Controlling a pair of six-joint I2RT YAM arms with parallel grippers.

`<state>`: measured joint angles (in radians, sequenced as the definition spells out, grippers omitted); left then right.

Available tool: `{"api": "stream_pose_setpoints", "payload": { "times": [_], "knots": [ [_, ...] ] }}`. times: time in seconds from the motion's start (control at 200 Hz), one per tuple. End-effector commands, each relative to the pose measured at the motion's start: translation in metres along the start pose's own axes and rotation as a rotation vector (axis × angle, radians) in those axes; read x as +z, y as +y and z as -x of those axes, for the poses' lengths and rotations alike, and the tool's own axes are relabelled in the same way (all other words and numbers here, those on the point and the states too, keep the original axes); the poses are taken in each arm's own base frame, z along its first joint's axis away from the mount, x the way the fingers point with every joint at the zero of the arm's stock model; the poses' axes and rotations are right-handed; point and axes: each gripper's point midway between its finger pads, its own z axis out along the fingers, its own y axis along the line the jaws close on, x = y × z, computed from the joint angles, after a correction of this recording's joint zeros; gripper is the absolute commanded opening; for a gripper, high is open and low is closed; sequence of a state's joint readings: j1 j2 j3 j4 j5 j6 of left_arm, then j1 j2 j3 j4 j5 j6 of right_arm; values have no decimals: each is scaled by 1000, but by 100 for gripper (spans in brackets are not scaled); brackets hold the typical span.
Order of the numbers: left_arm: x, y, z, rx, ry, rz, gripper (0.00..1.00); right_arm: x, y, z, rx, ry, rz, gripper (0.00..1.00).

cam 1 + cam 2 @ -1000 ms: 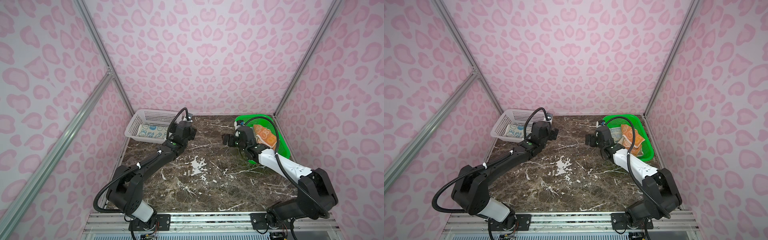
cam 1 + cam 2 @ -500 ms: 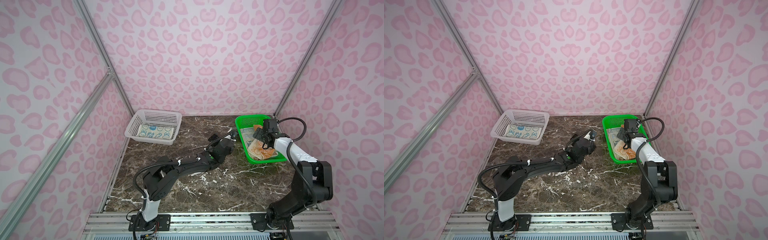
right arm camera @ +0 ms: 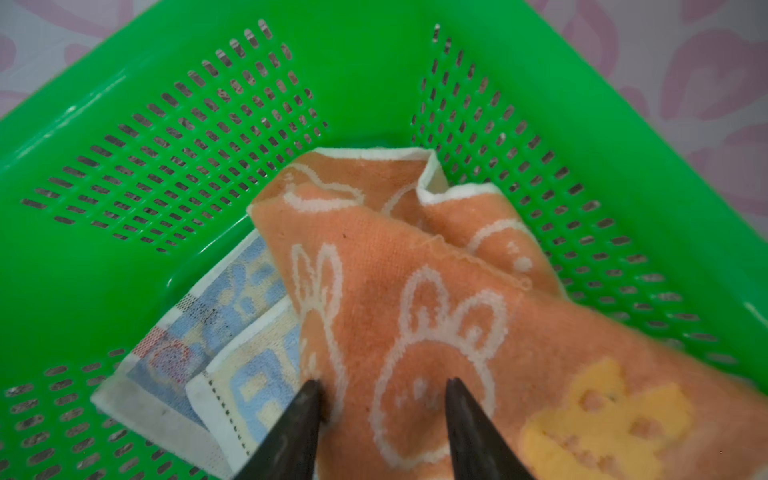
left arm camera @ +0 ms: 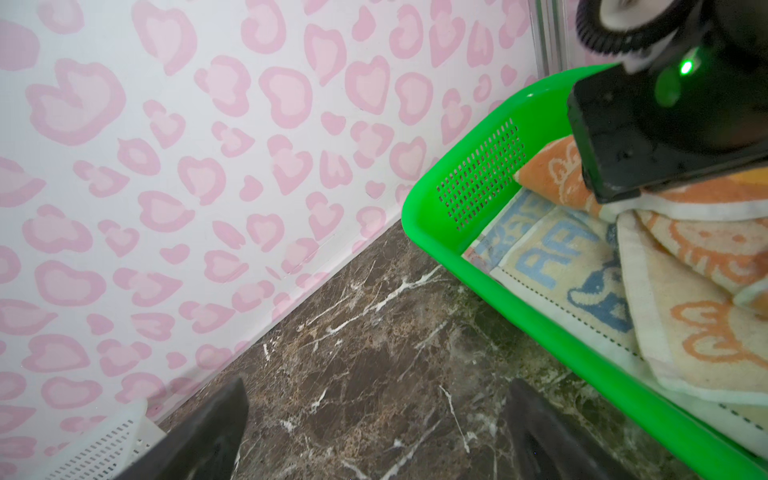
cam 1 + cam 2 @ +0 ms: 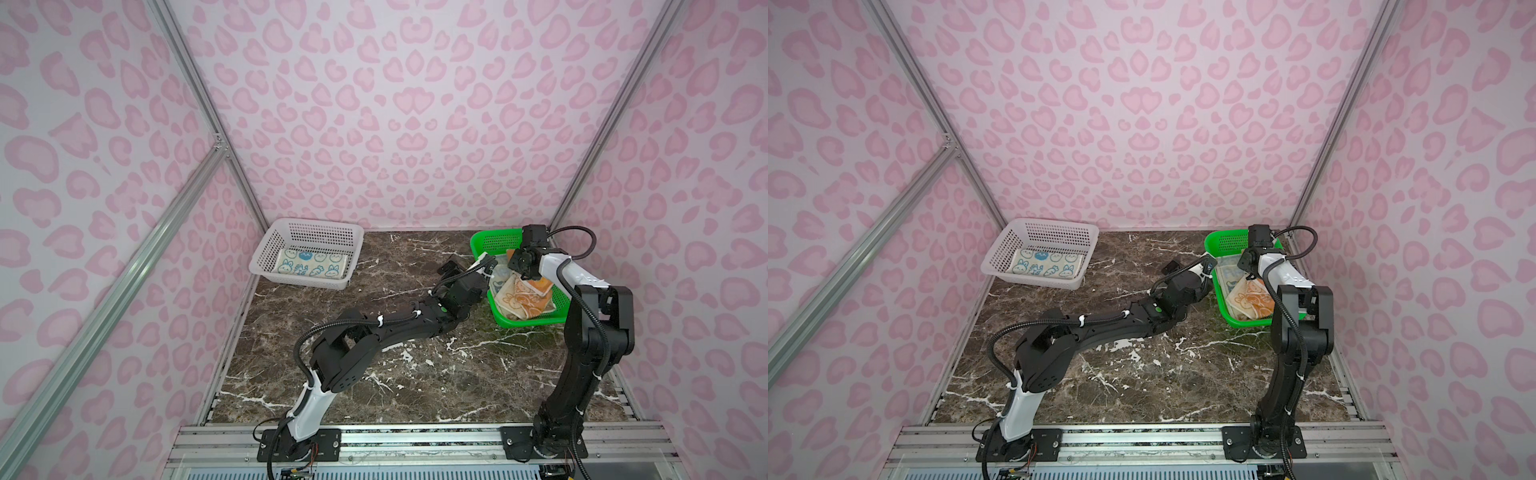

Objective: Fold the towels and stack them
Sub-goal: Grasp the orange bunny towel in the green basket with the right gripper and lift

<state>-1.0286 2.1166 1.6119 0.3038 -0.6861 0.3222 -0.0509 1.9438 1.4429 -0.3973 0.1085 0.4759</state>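
**Overhead and wrist views of the work cell.** At the far right of the marble table (image 5: pixel 415 395) stands the green basket (image 5: pixel 492 241), which holds the unfolded towels. The orange towel (image 3: pixel 415 249), printed with pale bunnies, lies crumpled on top in the far half of the basket. Beneath it, toward the basket's left wall, we see the cream towel with blue block letters (image 4: pixel 552 253). A cream face with orange bunnies (image 5: pixel 519 297) fills the near half; we cannot tell whether it is a separate cloth or the orange towel's reverse.

The right gripper (image 3: pixel 382 381) is down inside the basket. Its fingers are part-closed astride a ridge of the orange towel and still closing, but do not yet pinch it. The left gripper (image 4: pixel 376 382) hovers spread wide over bare marble just left of the basket, whose green side wall stands between it and the cloths. In the left wrist view the right arm's black housing (image 4: pixel 665 124) hides part of the orange towel.

At the far left, well apart, the white basket (image 5: pixel 307 232) contains one folded cream towel with blue bunnies (image 5: pixel 311 266).
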Motion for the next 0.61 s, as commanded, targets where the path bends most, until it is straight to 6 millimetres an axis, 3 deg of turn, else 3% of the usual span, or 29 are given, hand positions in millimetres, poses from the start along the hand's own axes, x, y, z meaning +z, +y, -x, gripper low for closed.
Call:
{"api": "stream_pose_setpoints", "payload": {
  "times": [0.0,0.16,0.3,0.6],
  "knots": [
    [2,-3,10,-13,-16,-17,98,8,1,-7,-10,33,10,38],
    [-3,2,10,-61,-3,-4,98,2,6,-4,-1,25,41,7],
    [-11,9,11,-85,9,4,98,-26,13,6,-14,-10,55,5],
    [-39,37,11,-144,34,19,98,-110,34,30,-86,-157,100,4]
  ]
}}
